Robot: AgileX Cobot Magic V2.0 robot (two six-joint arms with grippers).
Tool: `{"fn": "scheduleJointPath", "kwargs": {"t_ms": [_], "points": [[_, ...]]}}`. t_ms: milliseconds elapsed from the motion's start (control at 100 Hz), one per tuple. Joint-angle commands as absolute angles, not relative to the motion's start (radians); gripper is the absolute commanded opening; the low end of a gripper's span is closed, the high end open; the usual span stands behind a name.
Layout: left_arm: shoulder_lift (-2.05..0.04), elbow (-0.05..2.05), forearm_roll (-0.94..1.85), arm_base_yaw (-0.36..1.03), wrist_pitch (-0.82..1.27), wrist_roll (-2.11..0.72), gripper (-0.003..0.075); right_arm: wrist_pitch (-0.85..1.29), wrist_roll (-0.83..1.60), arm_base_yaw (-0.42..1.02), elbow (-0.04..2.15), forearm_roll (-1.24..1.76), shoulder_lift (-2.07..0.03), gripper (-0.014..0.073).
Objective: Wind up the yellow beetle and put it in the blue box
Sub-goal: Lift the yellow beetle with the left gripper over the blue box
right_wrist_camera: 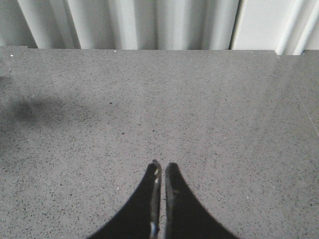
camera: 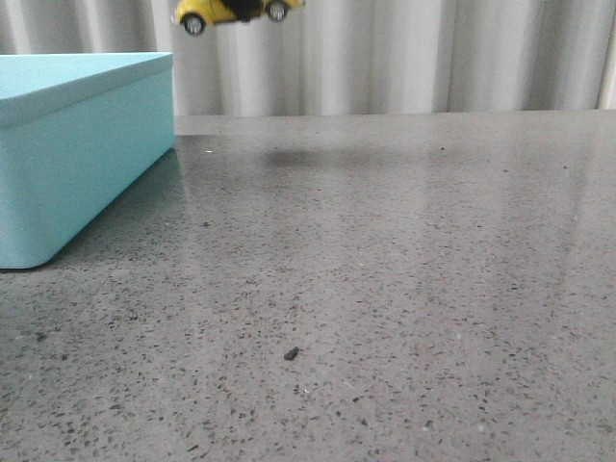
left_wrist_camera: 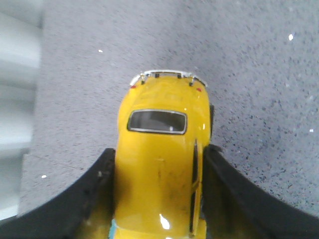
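Note:
The yellow beetle hangs high above the table at the top edge of the front view, a dark finger across its middle. In the left wrist view the beetle sits between my two black fingers, its chrome bumper pointing away from the wrist. My left gripper is shut on its sides. The blue box stands at the left of the table, below and left of the beetle; its inside is hidden. My right gripper is shut and empty above bare table.
The grey speckled table stretches right of the box. A small dark crumb lies near the front. A corrugated white wall stands behind the table's far edge.

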State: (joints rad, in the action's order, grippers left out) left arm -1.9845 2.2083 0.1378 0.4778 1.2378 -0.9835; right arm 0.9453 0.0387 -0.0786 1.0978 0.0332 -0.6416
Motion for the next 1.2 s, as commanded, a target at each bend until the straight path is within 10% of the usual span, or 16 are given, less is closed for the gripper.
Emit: {"fn": "scheduleJointPath", "kwargs": {"t_ms": [0,1190], "points": [[-1.887,2.256,0.157,0.481,1.207,-0.938,0.0039,0.851,0.047,-0.073,1.122,0.016,-0.643,-0.0061],[-1.757,2.105,0.017,0.217,1.270,-0.565,0.0039,0.744,0.047,-0.006,1.122,-0.026,-0.643,-0.0061]]}}
